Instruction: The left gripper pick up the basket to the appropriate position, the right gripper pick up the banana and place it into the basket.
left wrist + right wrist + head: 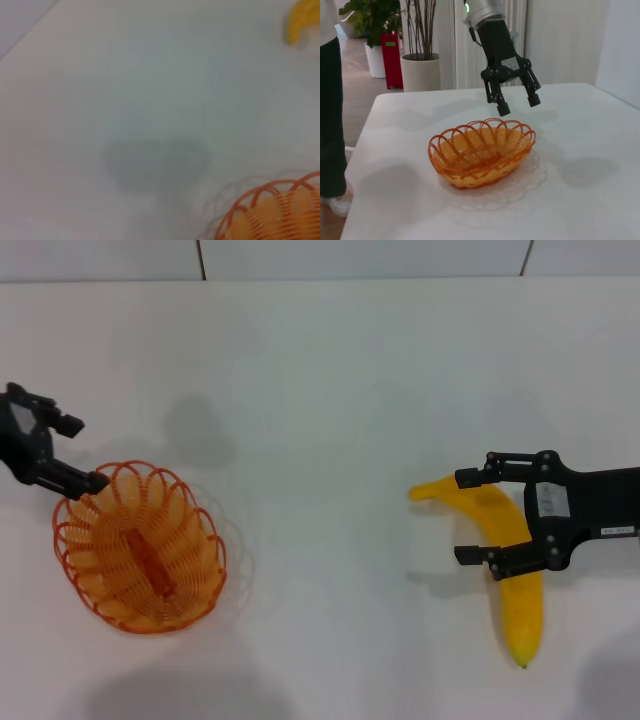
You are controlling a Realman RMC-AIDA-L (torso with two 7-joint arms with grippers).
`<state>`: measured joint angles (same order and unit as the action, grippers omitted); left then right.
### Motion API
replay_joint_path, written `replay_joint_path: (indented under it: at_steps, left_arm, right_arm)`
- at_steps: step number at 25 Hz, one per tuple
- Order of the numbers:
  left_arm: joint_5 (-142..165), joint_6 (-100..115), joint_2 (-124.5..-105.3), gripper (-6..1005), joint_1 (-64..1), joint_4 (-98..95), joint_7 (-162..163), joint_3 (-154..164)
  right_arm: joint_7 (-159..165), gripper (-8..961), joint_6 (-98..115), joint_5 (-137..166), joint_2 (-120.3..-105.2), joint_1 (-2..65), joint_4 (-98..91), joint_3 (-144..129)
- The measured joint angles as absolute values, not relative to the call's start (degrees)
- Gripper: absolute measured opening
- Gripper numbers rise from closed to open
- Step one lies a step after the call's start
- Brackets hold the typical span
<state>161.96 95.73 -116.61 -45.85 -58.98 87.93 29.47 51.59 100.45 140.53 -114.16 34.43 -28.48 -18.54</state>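
The orange wire basket (141,549) sits empty on the white table at the left; it also shows in the left wrist view (272,215) and the right wrist view (481,150). My left gripper (84,452) is open and hovers just above the basket's far-left rim, apart from it, as the right wrist view (519,106) shows. The yellow banana (519,590) lies on the table at the right; its tip shows in the left wrist view (301,20). My right gripper (465,516) is open, its jaws well above the banana.
The white table (330,390) stretches between basket and banana. In the right wrist view, potted plants (420,60) and a red bin (391,57) are beyond the table's far edge, and a standing person is beside its left edge.
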Motion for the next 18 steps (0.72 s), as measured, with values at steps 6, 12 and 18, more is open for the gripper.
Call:
replay_joint_path:
  at_steps: [6,12,18]
  left_arm:
    - [161.0,93.3,-116.79,876,-46.2,-57.3,87.9,37.7]
    - [160.8,89.8,-116.98,866,-46.4,-55.6,88.2,40.8]
    - [160.8,87.2,-117.01,846,-47.7,-52.2,88.3,44.4]
  right_arm:
    - [51.6,893,100.5,140.5,-114.17,34.4,-28.5,-18.6]
    - [51.6,893,100.5,140.5,-114.16,34.4,-28.5,-18.6]
    - [51.6,893,100.5,140.5,-114.17,34.4,-28.5,-18.6]
